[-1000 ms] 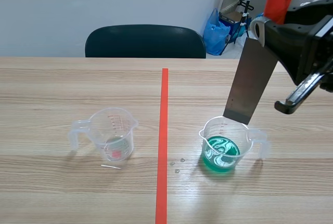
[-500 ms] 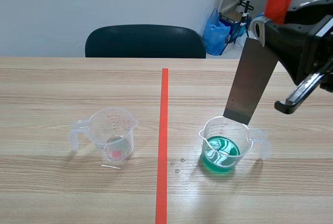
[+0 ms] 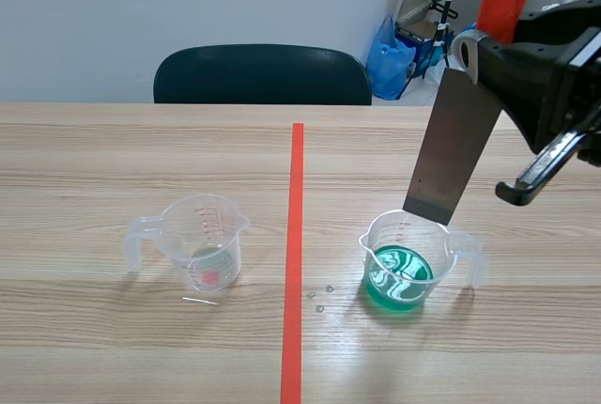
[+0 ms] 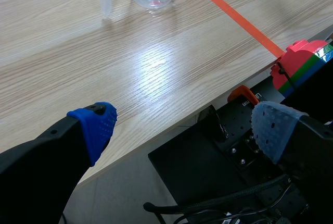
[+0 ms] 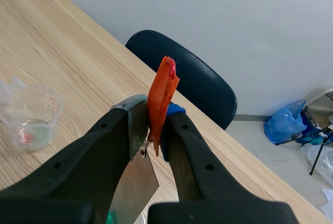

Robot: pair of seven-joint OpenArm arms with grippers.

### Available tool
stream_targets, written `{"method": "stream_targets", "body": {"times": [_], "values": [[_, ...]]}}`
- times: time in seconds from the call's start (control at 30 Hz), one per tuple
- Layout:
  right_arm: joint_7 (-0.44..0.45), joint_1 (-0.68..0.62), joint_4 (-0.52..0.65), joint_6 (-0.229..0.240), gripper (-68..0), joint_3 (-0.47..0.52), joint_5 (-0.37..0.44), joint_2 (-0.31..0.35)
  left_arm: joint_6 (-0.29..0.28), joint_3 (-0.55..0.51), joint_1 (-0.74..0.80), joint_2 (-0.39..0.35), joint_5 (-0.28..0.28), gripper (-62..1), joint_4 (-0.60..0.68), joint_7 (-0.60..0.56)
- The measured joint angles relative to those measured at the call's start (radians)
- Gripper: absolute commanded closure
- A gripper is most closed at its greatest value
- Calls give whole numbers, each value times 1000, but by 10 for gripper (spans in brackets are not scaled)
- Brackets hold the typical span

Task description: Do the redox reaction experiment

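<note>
Wood-grain counter [image 3: 113,160] fills the scene, with a dark chair [image 3: 263,73] behind its far edge and a grey wall beyond. An orange-red tape line runs from the far edge to the near edge through the middle.

1. Task items. The cup of green liquid [image 3: 406,263] stands on the right half of the counter, closer to the near edge. A clear cup [image 3: 202,242], nearly empty with a pink trace at the bottom, stands on the left half, well apart from it. A metal strip [image 3: 453,146] hangs tilted above the green cup. Its lower end is at the cup's far rim and not in the liquid.

2. Handling. The strip looks thin, stiff, light and smooth, so bare metal is likely to slip. Take hold at the red sleeve [image 5: 162,91] on its upper end. Both cups look like thin plastic and will probably tip easily; take each by its side handle.

3. Right gripper [image 5: 152,112]. It is closed on the strip's upper end, with sleeve and metal pinched between the fingers.

4. Left gripper [image 4: 184,122]. It is spread wide and holds nothing, positioned over the counter's near edge, touching nothing.
</note>
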Motion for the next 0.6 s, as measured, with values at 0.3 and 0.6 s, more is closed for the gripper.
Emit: {"method": "stream_targets", "body": {"times": [0.3, 0.6], "values": [[0, 0, 0, 0, -20, 0, 0, 0, 0, 0, 0, 0, -5, -598, 0, 0], [0, 0, 0, 0, -20, 0, 0, 0, 0, 0, 0, 3, -36, -623, 0, 1]]}}
